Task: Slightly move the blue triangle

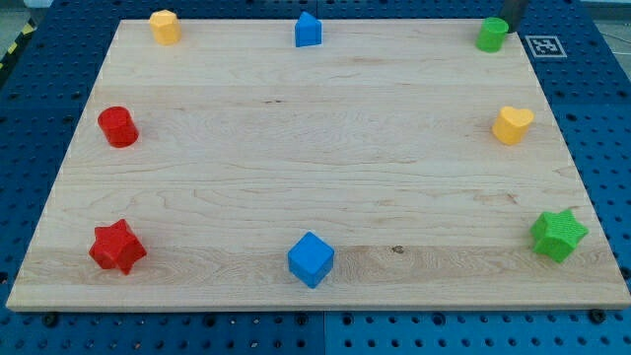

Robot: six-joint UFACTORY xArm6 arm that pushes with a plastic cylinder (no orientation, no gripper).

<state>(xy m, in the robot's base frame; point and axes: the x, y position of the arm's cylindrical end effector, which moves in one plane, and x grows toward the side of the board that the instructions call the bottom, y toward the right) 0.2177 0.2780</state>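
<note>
The blue triangle [309, 30] sits at the view's top edge of the wooden board [296, 158], near the middle. My tip [506, 27] is at the view's top right, touching or just behind the green round block [492, 35]. Only the rod's lowest part shows; the rest is cut off by the frame. The tip is far to the right of the blue triangle, about a third of the board's width away.
A yellow block [165, 27] is at the top left and a red cylinder [118, 126] at the left. A red star [117, 247] is at the bottom left and a blue cube [311, 259] at the bottom middle. A green star [559, 235] and a yellow heart [513, 125] are at the right.
</note>
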